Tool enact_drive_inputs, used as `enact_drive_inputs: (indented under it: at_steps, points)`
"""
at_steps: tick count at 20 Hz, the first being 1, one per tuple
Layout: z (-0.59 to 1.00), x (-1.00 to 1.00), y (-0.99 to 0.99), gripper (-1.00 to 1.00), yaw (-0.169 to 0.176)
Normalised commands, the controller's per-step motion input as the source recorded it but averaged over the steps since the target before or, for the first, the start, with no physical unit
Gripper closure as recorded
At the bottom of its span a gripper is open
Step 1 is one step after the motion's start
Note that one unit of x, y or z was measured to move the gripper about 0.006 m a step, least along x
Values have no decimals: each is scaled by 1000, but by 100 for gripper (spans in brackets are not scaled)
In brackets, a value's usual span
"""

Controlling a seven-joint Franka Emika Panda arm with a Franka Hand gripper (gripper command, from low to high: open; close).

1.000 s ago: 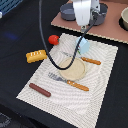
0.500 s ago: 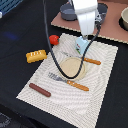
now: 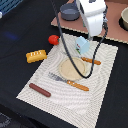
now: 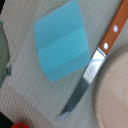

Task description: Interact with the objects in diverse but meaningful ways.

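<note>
Since a second ago your arm has dropped toward the pale blue house-shaped carton. Exterior view: carton sits on the ribbed cloth mat, just beyond the tan round plate; round red tomato nearby. Gripper state: can't tell, fingers blurred. Wrist view: smooth flat carton beside the orange-handled steel knife. Likely approach step; next, centre over the carton, then descend.
</note>
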Motion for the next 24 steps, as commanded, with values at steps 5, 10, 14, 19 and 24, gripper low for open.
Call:
enact_drive_inputs:
  at_steps: [5,10,14,19,24]
  points:
    - [-66,183,-292,-100,40]
    - [-106,253,-161,-100,20]
    - [-175,186,36,-100,42]
    - [-151,120,203,-100,79]
    - [-176,73,181,-100,84]
